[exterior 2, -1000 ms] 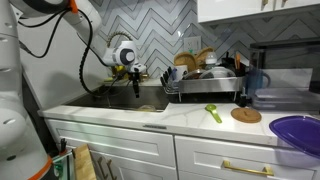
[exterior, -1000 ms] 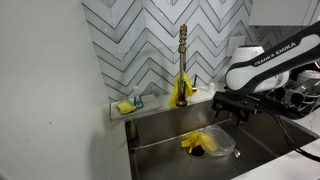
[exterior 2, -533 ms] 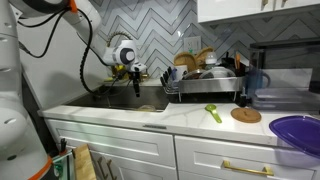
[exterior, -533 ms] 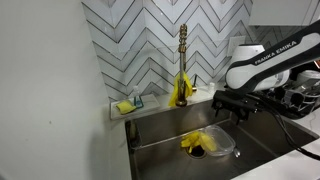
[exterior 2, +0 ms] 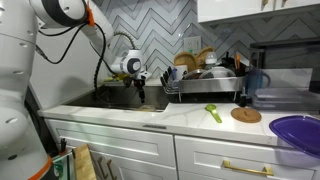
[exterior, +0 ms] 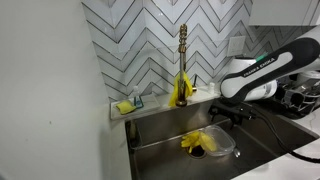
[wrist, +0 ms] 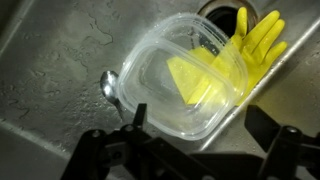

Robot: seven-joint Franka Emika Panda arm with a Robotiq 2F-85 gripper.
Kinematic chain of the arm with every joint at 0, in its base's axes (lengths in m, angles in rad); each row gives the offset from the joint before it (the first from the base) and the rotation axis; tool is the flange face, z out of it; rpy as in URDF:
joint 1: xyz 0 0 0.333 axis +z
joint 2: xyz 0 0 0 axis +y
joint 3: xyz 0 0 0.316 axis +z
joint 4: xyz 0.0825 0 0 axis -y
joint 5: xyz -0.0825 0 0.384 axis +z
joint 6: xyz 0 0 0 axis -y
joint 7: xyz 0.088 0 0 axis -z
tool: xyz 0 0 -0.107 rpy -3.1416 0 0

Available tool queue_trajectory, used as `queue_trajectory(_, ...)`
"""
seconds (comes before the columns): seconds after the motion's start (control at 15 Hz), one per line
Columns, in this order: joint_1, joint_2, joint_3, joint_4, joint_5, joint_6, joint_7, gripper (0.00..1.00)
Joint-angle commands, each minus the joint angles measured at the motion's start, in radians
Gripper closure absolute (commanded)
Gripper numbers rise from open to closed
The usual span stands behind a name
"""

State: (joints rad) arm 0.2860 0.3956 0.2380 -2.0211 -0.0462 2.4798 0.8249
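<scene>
I am lowering my gripper [exterior: 236, 117] toward the sink [exterior: 160, 130], and my arm [exterior: 265, 75] is swinging down and tilting, bringing the gripper closer above the clear plastic container [exterior: 226, 148].

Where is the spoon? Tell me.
Wrist view: the spoon lies on the sink floor, just left of the clear container.
</scene>
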Motion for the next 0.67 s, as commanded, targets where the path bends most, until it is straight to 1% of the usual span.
queue_trajectory(0.0, 0.023, 0.122, -0.013, 0.093, 0.081, 0.037, -0.075, 0.00)
queue_trajectory(0.33, 0.039, 0.245, -0.027, 0.215, 0.184, 0.025, -0.062, 0.00)
queue_trajectory(0.6, 0.040, 0.319, -0.026, 0.289, 0.236, 0.026, -0.073, 0.00)
